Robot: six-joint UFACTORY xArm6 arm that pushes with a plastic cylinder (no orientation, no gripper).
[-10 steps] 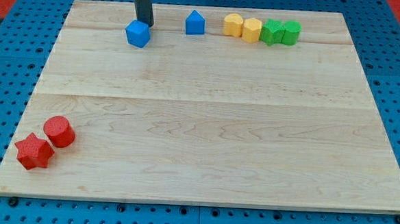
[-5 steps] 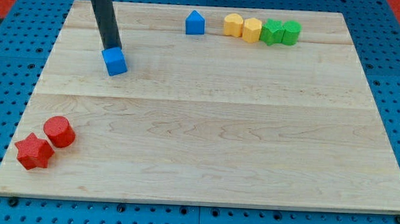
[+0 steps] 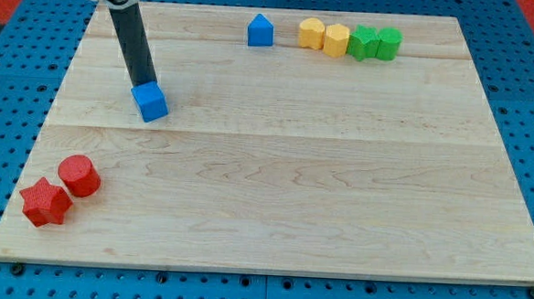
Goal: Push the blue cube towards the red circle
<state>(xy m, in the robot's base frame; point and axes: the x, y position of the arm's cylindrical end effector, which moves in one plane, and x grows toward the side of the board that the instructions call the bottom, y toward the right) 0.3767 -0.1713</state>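
Observation:
The blue cube (image 3: 149, 102) sits on the wooden board (image 3: 274, 196) in its upper left part. My tip (image 3: 147, 83) touches the cube's top edge, with the dark rod rising up and to the left from it. The red circle (image 3: 79, 175) lies near the board's lower left corner, well below and to the left of the cube.
A red star (image 3: 44, 202) sits against the red circle's lower left. Along the view's top stand a blue house-shaped block (image 3: 260, 30), two yellow blocks (image 3: 312, 32) (image 3: 336, 40) and two green blocks (image 3: 363, 42) (image 3: 388, 41).
My tip has pushed the blue cube down and to the left from the board's top edge, closer to the red circle. The other blocks have not moved.

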